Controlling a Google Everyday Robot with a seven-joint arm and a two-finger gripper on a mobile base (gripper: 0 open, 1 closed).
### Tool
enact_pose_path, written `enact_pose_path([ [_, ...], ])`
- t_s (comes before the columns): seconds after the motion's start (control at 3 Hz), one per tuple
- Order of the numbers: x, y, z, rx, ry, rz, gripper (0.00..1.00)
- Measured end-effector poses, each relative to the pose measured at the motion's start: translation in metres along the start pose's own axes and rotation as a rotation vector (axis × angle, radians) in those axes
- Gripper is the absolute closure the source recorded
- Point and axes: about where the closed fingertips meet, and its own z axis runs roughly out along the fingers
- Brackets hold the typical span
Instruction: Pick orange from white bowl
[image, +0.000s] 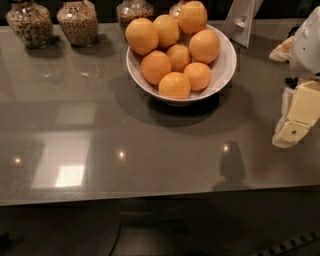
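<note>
A glossy white bowl (226, 64) stands on the grey counter at the back centre, piled with several oranges. One of the larger oranges (142, 36) sits at the top left of the pile. My gripper (295, 120) is at the right edge of the view, to the right of the bowl and well apart from it, above the counter. Both its fingers and part of its white body show. It holds nothing that I can see.
Glass jars of grains (77, 22) line the back left of the counter (150, 155). A white stand (241, 22) rises behind the bowl on the right. The counter's front edge runs across the lower part of the view.
</note>
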Motion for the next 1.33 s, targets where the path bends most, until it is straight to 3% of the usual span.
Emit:
enact_pose_path([
  [0.33,0.000,0.000,0.000,0.000,0.000,0.000,0.00],
  [0.67,-0.007,-0.010,0.000,0.023,-0.071,0.011,0.00],
  [1.0,-0.028,-0.036,0.000,0.073,-0.218,0.027,0.00],
  [1.33,-0.063,-0.073,0.003,0.124,-0.374,0.032,0.00],
])
